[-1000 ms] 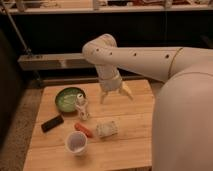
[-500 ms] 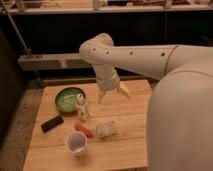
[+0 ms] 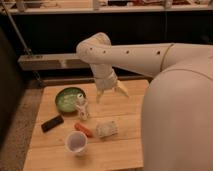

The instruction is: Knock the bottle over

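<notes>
Hand (image 3: 111,93) wide open, empty, nr upright bottle (image 3: 81,107) (robot body (image 3: 180,120) cut off at rt edge)

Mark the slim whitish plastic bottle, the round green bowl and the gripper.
slim whitish plastic bottle (image 3: 81,106), camera view, middle of body
round green bowl (image 3: 60,95), camera view, left rim
gripper (image 3: 111,95), camera view, midway between open jaws, right of the bottle

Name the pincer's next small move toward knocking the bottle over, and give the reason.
Probably lower the pincer and sweep it image-left into the bottle's upper part. The bottle stands upright beside the green bowl, and the open pincer hangs above the table, image-right of the bottle and apart from it, so nothing has pushed it yet.
</notes>
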`<state>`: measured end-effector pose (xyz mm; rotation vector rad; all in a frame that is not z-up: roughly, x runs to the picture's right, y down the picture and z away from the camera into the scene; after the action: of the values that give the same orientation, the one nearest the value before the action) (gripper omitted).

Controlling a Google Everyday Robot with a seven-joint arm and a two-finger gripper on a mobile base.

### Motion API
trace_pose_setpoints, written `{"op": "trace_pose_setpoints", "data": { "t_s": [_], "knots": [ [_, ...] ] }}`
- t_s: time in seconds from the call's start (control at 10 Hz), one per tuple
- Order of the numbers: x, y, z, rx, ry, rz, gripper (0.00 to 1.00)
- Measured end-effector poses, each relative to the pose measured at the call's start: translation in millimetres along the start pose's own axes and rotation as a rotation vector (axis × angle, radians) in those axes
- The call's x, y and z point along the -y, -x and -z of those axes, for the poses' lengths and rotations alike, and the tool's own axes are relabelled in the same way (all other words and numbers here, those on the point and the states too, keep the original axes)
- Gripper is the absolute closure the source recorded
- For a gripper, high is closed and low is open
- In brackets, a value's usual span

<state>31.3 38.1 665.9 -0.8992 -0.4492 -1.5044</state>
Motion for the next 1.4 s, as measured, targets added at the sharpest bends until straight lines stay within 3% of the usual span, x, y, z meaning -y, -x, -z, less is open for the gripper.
{"op": "trace_pose_setpoints", "data": {
  "t_s": [0.4, 0.5, 0.6, 0.8, 1.0, 1.3, 1.4],
  "knots": [
    [2.4, -4.1, 0.9, -0.003, 0.008, 0.013, 0.20],
    [3.2, -4.3, 2.0, -0.007, 0.009, 0.014, 0.22],
    [4.8, -6.0, 3.7, -0.019, -0.012, 0.009, 0.28],
    [1.7, -22.3, 5.6, -0.080, -0.116, 0.015, 0.47],
    [4.0, -52.8, 0.3, -0.147, -0.294, 0.029, 0.71],
    [27.8, -84.4, -8.5, -0.204, -0.460, 0.096, 0.98],
    [38.3, -90.2, -9.7, -0.207, -0.510, 0.125, 1.00]
  ]
}}
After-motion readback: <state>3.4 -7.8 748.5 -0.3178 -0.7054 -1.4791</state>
